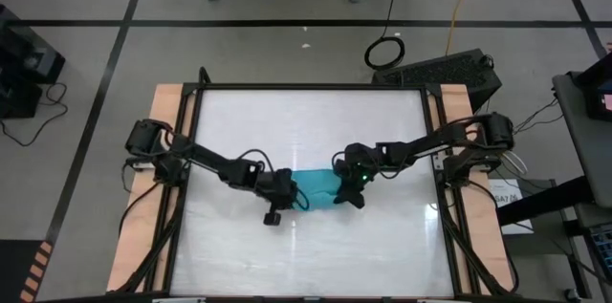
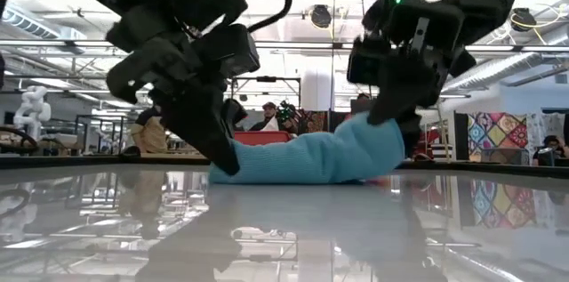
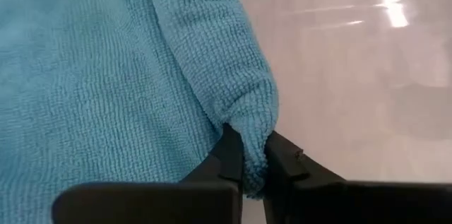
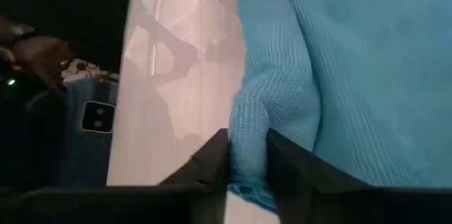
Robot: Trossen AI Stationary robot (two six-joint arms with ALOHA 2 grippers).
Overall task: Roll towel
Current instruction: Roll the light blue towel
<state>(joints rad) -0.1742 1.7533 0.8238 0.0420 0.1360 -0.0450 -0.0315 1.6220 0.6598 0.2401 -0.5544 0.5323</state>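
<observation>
Both arms fill the middle of the high view for me. My left tool [image 1: 287,195] sits left of centre, my right tool [image 1: 352,191] right of centre, and the towel [image 1: 316,188] lies bunched between them on the counter [image 1: 306,246].

Low view: my left tool [image 2: 218,153] comes down at left, its tip at the towel's [image 2: 307,157] left end. My right tool [image 2: 400,122] at upper right lifts the towel's right end, so the cloth rises from left to right above the glossy counter [image 2: 284,229].

Left wrist view: my left tool [image 3: 254,167], at the bottom centre, is clamped on a folded edge of the towel [image 3: 106,90], which covers the left half.

Right wrist view: my right tool [image 4: 247,160], at bottom centre, pinches a towel [image 4: 353,75] fold; the cloth fills the right side.
</observation>
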